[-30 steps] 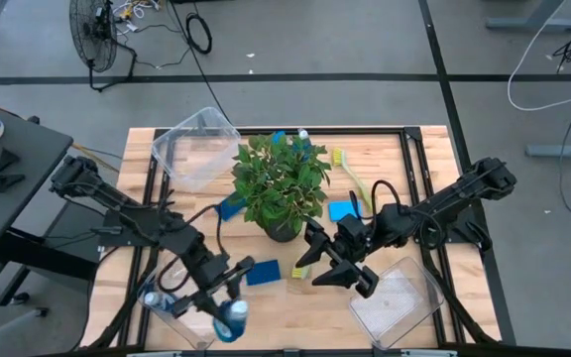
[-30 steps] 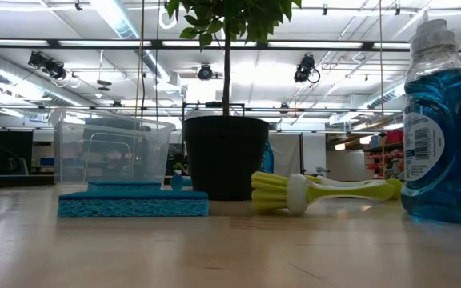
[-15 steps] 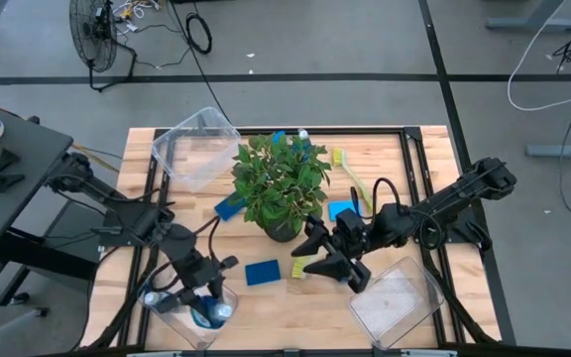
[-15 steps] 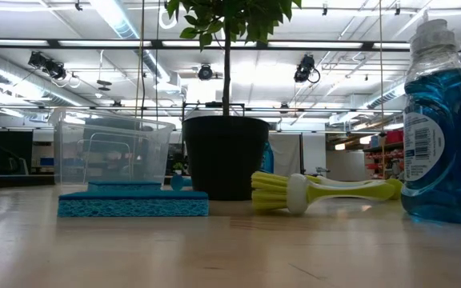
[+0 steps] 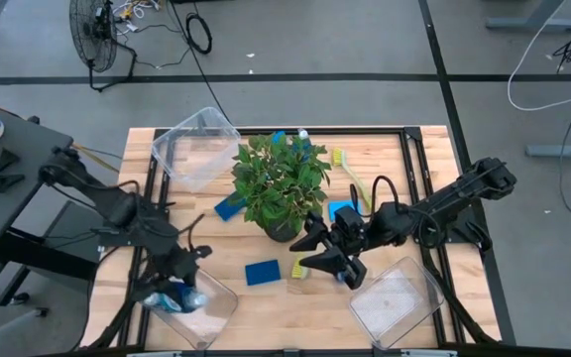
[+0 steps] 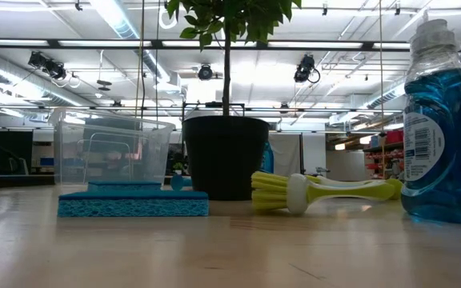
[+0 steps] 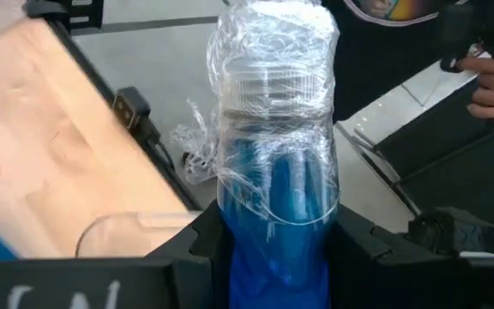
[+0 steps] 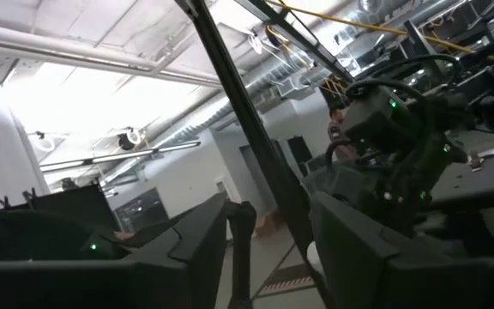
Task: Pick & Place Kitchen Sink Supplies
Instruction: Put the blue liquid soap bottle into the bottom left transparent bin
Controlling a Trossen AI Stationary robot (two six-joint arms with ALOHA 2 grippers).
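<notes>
The left gripper [image 5: 178, 294] is closed on a blue bottle [image 7: 274, 184], holding it over the clear bin [image 5: 216, 305] at the table's front left corner; the left wrist view shows the bottle clamped between the two fingers [image 7: 363, 249], its pale cap wrapped in clear film. The right gripper [image 5: 317, 260] hangs just in front of the plant [image 5: 281, 178], beside a yellow-green brush [image 5: 298, 268] lying on the table [image 5: 385, 159]; its fingers stand apart with nothing between them. A blue sponge [image 5: 262, 272] lies flat near that brush. Another sponge [image 5: 230, 207] sits left of the plant and a third [image 5: 341, 209] to its right. A second brush [image 5: 349, 175] lies toward the back right. Two more bins rest on the table, one at the back left [image 5: 194, 146] and one at the front right [image 5: 395, 297]. In the low view a bottle [image 6: 442, 128] stands close at the right.
</notes>
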